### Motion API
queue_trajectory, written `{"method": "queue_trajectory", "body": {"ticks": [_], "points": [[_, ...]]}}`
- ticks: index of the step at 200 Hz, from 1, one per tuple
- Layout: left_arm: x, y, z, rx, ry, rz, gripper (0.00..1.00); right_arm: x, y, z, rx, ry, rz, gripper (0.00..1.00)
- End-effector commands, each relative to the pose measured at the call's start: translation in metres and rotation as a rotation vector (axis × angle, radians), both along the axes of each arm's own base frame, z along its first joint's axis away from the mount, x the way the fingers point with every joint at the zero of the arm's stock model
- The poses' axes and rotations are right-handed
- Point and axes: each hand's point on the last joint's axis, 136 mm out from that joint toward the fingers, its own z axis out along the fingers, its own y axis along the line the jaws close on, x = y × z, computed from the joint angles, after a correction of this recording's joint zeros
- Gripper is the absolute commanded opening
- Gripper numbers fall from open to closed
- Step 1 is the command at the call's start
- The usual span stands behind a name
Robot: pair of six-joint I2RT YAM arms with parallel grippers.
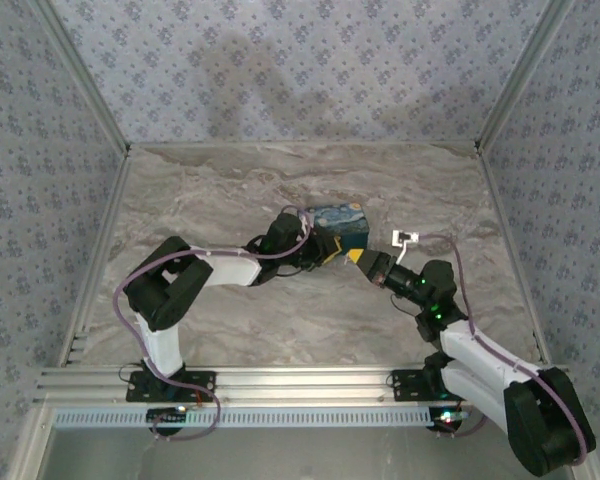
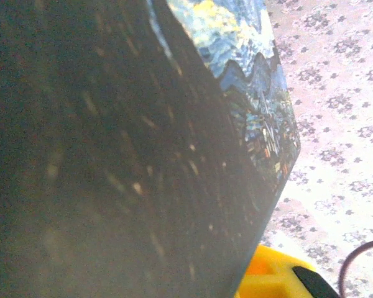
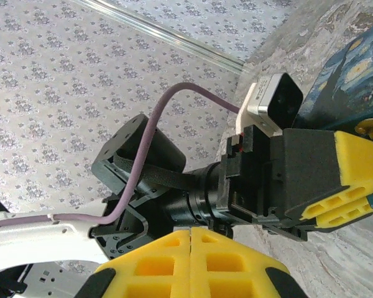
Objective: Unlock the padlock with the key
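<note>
Marbled tabletop (image 1: 230, 190), two arms nose to nose

Patterned walls (image 1: 280, 60) closed in the tabletop on three sides in the top view. Near its middle lay the box (image 1: 342, 222) with the starry painting. The left gripper (image 1: 323, 248) reached it from the left and the right gripper (image 1: 357, 258) pointed at its near corner from the right, their tips just beside each other. The padlock was too small to tell apart there; I judged that it sat at that near corner, between the two tips.

From the left wrist, the box stood very close, its dark side across most of the picture and its painted face up at the right. A yellow finger (image 2: 267, 282) poked in at the bottom edge. Whose it was, and whether the left fingers were apart or clamped, I could not tell.

From the right wrist, the right gripper's own yellow fingers (image 3: 168, 248) were pressed together with no gap. Whether the key was pinched between them I could not tell. Ahead sat the left gripper's black body with its wrist camera (image 3: 270, 102), right up against the box.

I judged the step in hand to be bringing the left gripper up to the right one's tip, most likely to take the key. The next move called for the left gripper to close, then the right one to open and let go
</note>
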Motion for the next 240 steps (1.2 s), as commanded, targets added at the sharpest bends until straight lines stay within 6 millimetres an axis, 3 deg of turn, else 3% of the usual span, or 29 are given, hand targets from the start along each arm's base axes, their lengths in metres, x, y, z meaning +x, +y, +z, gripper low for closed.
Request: {"method": "queue_trajectory", "body": {"ticks": [1,32,50,75,102,130,155,183,208,240], "points": [[-0.005,0.010,-0.025,0.091,-0.005,-0.012,0.18,-0.001,0.001,0.013,-0.020,-0.043,0.017,0.00],[-0.010,0.023,-0.054,0.188,0.002,-0.013,0.23,0.002,-0.003,0.007,-0.084,-0.016,-0.009,0.00],[-0.013,0.027,-0.062,0.203,0.008,-0.009,0.37,0.002,-0.003,0.006,-0.097,-0.011,-0.010,0.00],[-0.021,0.032,-0.055,0.184,-0.012,-0.012,0.46,0.005,-0.005,0.000,-0.131,0.022,-0.029,0.00],[-0.043,0.042,-0.039,0.153,-0.032,-0.013,0.46,0.006,-0.001,0.005,-0.139,0.025,-0.011,0.00],[-0.060,0.056,0.009,0.114,-0.187,-0.003,0.46,0.006,0.006,0.023,-0.128,-0.001,0.024,0.00],[-0.063,0.067,0.085,0.042,-0.446,-0.005,0.46,0.005,0.017,0.043,-0.101,-0.029,0.081,0.00],[-0.069,0.084,0.160,-0.002,-0.681,0.015,0.50,0.005,0.026,0.047,-0.147,-0.013,0.076,0.00],[-0.086,0.082,0.195,-0.061,-0.812,-0.056,0.50,0.013,0.025,0.049,-0.075,0.065,0.027,0.00],[-0.102,0.078,0.204,-0.070,-0.988,-0.084,0.54,0.023,0.021,0.050,0.022,0.200,-0.052,0.00]]}}
